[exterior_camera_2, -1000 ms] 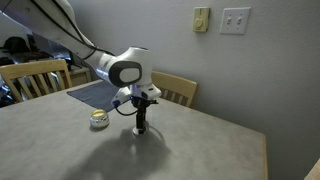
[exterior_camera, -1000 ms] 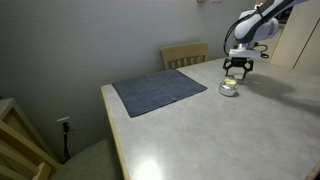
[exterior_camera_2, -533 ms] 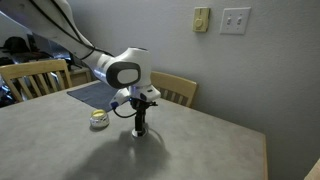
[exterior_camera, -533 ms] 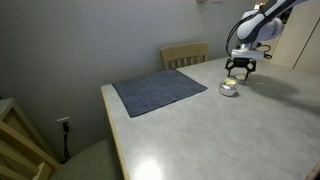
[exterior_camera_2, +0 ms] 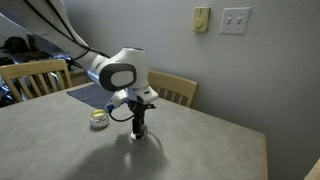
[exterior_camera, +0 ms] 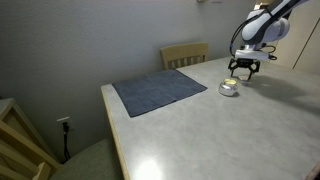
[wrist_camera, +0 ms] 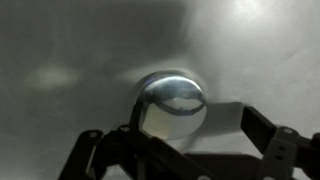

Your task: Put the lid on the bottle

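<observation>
Gripper (exterior_camera_2: 139, 129) first: your black two-fingered gripper stands low over the pale speckled tabletop (exterior_camera_2: 200, 148), pointing down, with its fingers spread wide and nothing between them. The small, squat, clear, silvery-glinting bottle (exterior_camera_2: 99, 122) stands just beside it without touching. The wrist view shows a loose silvery lid as a round glinting shape just ahead of the spread fingers. The bottle is still open, with something pale yellow showing at its top. I'd judge the placing step to be still to come. Your next move calls for getting the fingers around the loose lid, with no sideways drift toward the bottle. If the lid proves crooked once on the bottle, come over it and press it level.
</observation>
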